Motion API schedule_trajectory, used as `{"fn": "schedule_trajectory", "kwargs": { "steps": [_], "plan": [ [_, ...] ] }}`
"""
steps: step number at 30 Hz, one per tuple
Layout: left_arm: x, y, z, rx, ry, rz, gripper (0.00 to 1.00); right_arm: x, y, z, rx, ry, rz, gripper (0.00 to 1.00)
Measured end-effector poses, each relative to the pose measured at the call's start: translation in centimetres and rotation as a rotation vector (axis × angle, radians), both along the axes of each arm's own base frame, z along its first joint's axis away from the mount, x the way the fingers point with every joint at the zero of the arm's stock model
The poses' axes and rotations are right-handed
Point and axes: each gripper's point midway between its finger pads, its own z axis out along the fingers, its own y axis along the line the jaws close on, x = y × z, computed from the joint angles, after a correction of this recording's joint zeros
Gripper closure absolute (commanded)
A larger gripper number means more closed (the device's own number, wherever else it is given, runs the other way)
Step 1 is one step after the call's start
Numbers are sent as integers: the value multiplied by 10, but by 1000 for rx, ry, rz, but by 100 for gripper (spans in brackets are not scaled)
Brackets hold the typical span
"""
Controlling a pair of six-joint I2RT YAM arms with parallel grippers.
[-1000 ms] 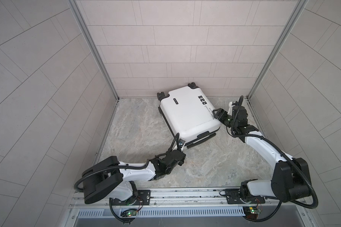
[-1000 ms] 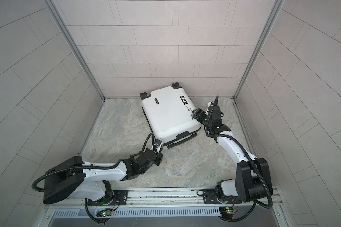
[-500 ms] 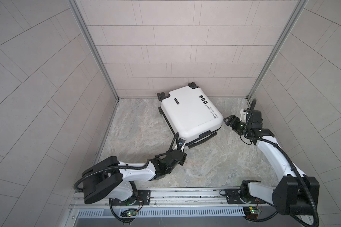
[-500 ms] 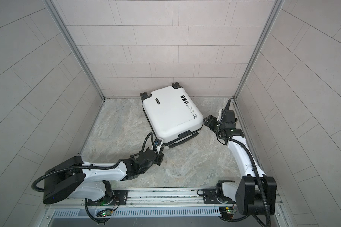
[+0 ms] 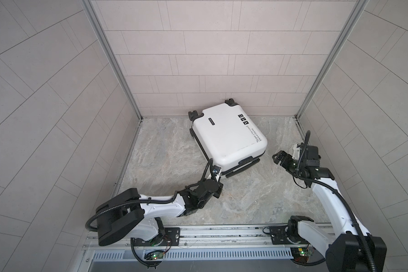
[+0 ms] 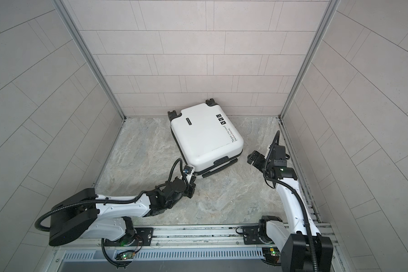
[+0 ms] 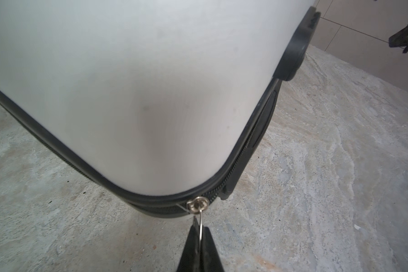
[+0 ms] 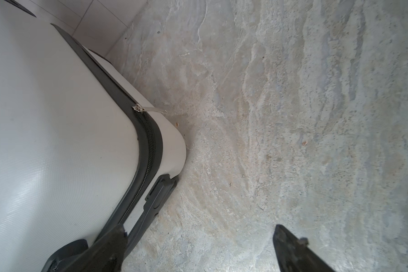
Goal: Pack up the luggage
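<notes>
While the small white hard-shell luggage (image 5: 229, 136) with black zipper trim, wheels and handle lies flat with its lid up on the grey marbled stone floor (image 5: 170, 150), wheels toward the tiled back wall (image 5: 198, 70), the black left gripper (image 7: 200, 230) sits at its near corner, both fingers pressed together on the thin silver wire zipper pull (image 7: 200, 220). Off the case's right side, the black right gripper (image 8: 199, 227) hangs just beside the handle end, fingers spread wide apart, clasping nothing.
</notes>
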Motion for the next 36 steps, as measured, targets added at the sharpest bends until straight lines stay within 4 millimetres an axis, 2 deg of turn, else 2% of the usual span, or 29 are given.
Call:
{"fn": "schedule_trajectory", "kwargs": {
  "steps": [3,6,8,12,14,16,18,21,25,31,36],
  "plan": [
    [0,0,1,-5,2,3,100,-5,-4,-20,-5,30,-29,5],
    [0,0,1,-8,4,4,100,-14,-10,-38,1,74,-59,26],
    [0,0,1,-9,5,5,100,-15,-6,-51,51,66,-66,30],
    [0,0,1,-10,6,6,100,-31,26,-92,198,83,-52,31],
    [0,0,1,-11,6,7,100,-42,45,-105,240,108,-26,31],
    [0,1,1,-11,6,7,100,-45,64,-103,266,84,11,33],
    [0,0,1,-13,8,8,100,-41,78,-90,285,33,37,36],
    [0,0,1,-16,10,9,100,-32,89,-73,318,-41,45,43],
    [0,0,1,-17,10,9,100,-20,93,-70,367,-61,7,46],
    [0,0,1,-23,14,11,100,-5,102,-73,427,-56,-22,41],
    [0,0,1,-27,17,12,100,12,109,-67,469,-77,-29,42]
  ]
}}
